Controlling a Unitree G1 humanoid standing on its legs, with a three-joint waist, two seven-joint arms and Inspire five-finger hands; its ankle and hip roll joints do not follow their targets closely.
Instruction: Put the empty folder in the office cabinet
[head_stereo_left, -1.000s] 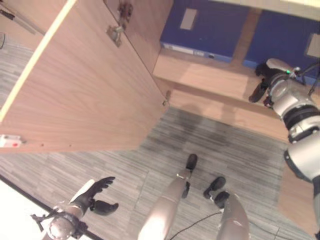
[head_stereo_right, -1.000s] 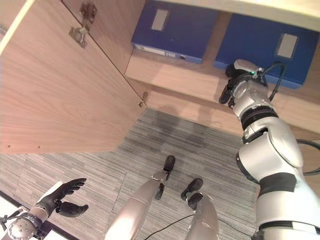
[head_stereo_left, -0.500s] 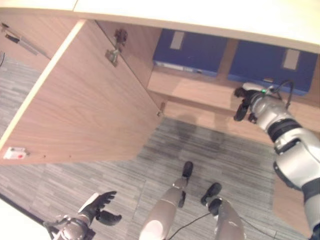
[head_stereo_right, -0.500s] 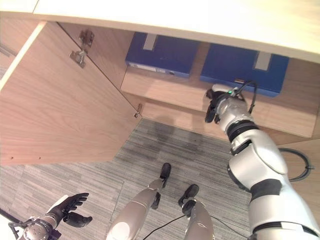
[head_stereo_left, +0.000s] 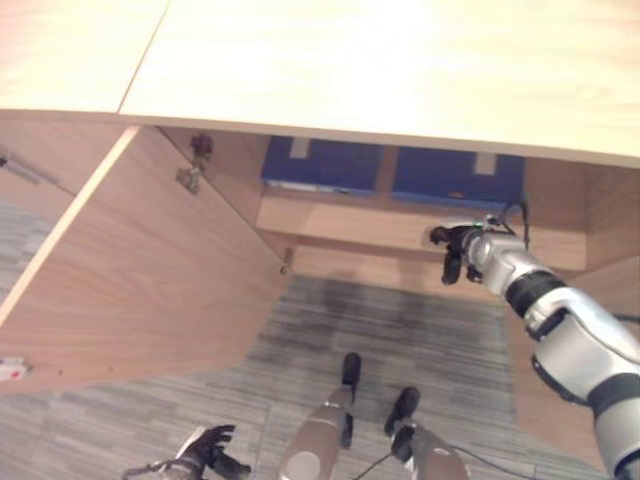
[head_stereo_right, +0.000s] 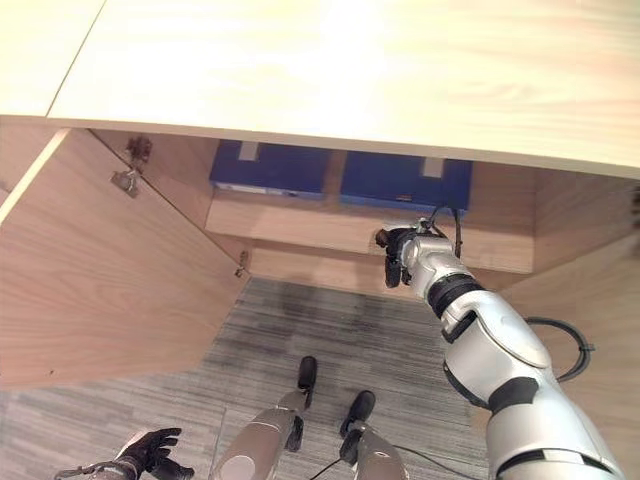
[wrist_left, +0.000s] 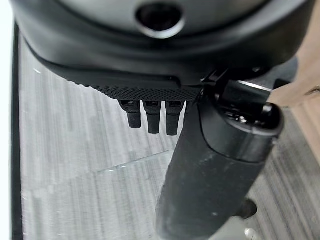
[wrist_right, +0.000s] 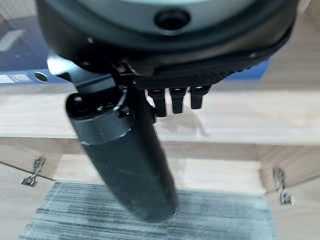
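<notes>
Two blue folders lie flat side by side on the cabinet's shelf (head_stereo_left: 340, 215): one on the left (head_stereo_left: 320, 166) and one on the right (head_stereo_left: 455, 178). My right hand (head_stereo_left: 452, 255) hangs open just in front of the shelf's front edge, below the right folder and apart from it, holding nothing. In the right wrist view its fingers (wrist_right: 172, 100) are relaxed over the shelf board (wrist_right: 230, 117), with a blue folder (wrist_right: 20, 50) behind. My left hand (head_stereo_left: 208, 452) is low over the carpet, open and idle.
The left cabinet door (head_stereo_left: 150, 290) stands wide open, its hinges (head_stereo_left: 192, 165) near the left folder. The right door (head_stereo_right: 590, 300) is open too. The wide pale cabinet top (head_stereo_left: 380, 70) runs above the shelf. Grey striped carpet (head_stereo_left: 400, 330) lies below.
The camera has pulled back and tilted up, so the cabinet top now shows. My right hand has drawn back from over the shelf to its front edge. The left hand stays low.
</notes>
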